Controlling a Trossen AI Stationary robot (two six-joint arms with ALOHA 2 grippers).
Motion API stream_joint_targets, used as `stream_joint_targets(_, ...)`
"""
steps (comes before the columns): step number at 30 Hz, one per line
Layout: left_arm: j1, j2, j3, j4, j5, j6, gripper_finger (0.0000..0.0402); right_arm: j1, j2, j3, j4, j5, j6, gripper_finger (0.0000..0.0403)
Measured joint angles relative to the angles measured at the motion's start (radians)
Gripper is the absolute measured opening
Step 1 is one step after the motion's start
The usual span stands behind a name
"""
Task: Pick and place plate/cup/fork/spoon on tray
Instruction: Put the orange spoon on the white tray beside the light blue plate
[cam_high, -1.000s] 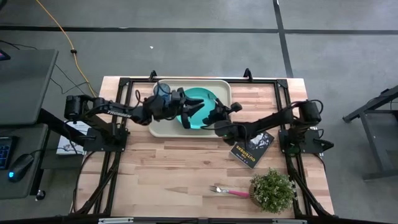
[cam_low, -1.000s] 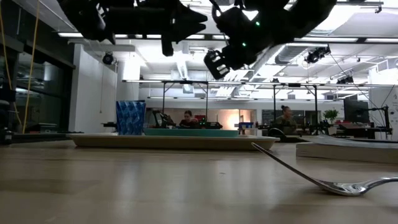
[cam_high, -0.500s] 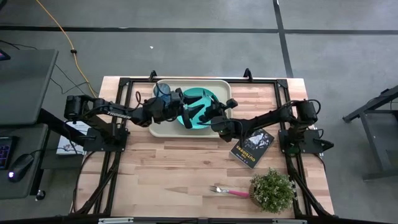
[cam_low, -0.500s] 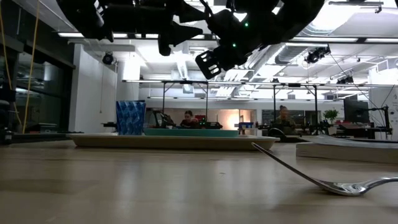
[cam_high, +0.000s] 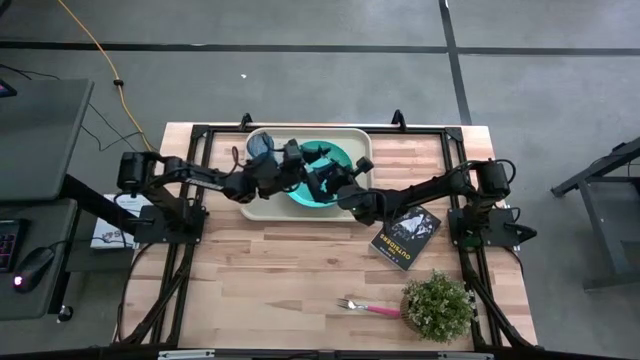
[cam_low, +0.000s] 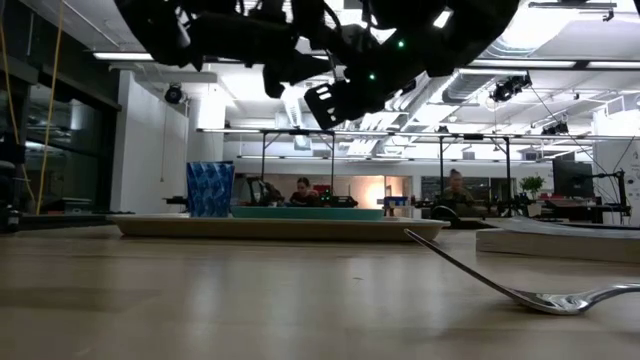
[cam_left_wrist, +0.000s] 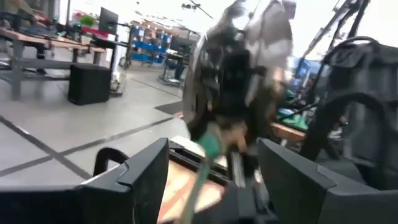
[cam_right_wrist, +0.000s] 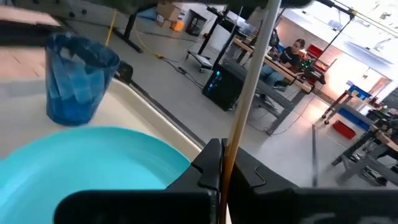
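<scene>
The cream tray (cam_high: 262, 208) lies at the table's far middle. On it rest the turquoise plate (cam_high: 336, 154) and the blue cup (cam_high: 262, 145), which stands upright left of the plate (cam_right_wrist: 93, 162). Both grippers hang above the plate. My right gripper (cam_right_wrist: 221, 168) is shut on the spoon (cam_right_wrist: 247, 106). My left gripper (cam_left_wrist: 211, 177) faces it, open, its fingers on either side of the spoon's far end; whether they touch it I cannot tell. The fork (cam_high: 365, 307) lies on the table near the front edge. My right gripper pinches the spoon's thin orange handle (cam_right_wrist: 232, 152) between its two shut fingers. The fingers come from the table's right and lie across the handle. The spoon sticks out past the fingers toward my left gripper, lifted clear above the plate.
A black book (cam_high: 405, 238) lies right of the tray. A potted plant (cam_high: 437, 305) stands at the near right, next to the fork. Black frame rails run along the table's left and right sides. People sit in the room beyond the table.
My left gripper has opened and has gone a little toward the table's far right, over the plate. My right gripper, still shut on the spoon, has gone slightly toward the table's left. Plate, cup and fork have stayed put.
</scene>
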Motion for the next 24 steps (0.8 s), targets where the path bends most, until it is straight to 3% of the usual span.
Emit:
stream_joint_targets(4, 0.009, 0.023, 0.016, -0.005, -0.019, 0.033, 0.0225, 0.001, 0.001, -0.001, -0.05, 0.022, 0.0, 0.0)
stream_joint_targets(7, 0.009, 0.025, 0.016, -0.008, -0.054, 0.058, 0.0199, 0.001, 0.001, -0.001, -0.103, 0.052, 0.01, 0.0)
stream_joint_targets(11, 0.012, 0.025, 0.016, -0.011, -0.107, 0.084, 0.0111, 0.0, 0.001, -0.001, -0.109, 0.05, 0.019, 0.0)
stream_joint_targets(15, 0.025, 0.025, 0.015, -0.023, -0.093, 0.081, 0.0016, 0.0, 0.001, -0.001, -0.104, 0.046, 0.019, 0.0)
stream_joint_targets(20, 0.051, 0.025, 0.016, -0.032, -0.055, 0.083, 0.0005, -0.001, 0.0, 0.0, -0.107, 0.064, -0.02, 0.0003)
stream_joint_targets(24, 0.09, 0.002, 0.016, -0.079, -0.043, 0.091, 0.0002, 0.001, -0.008, 0.0, -0.116, 0.046, -0.054, 0.0045)
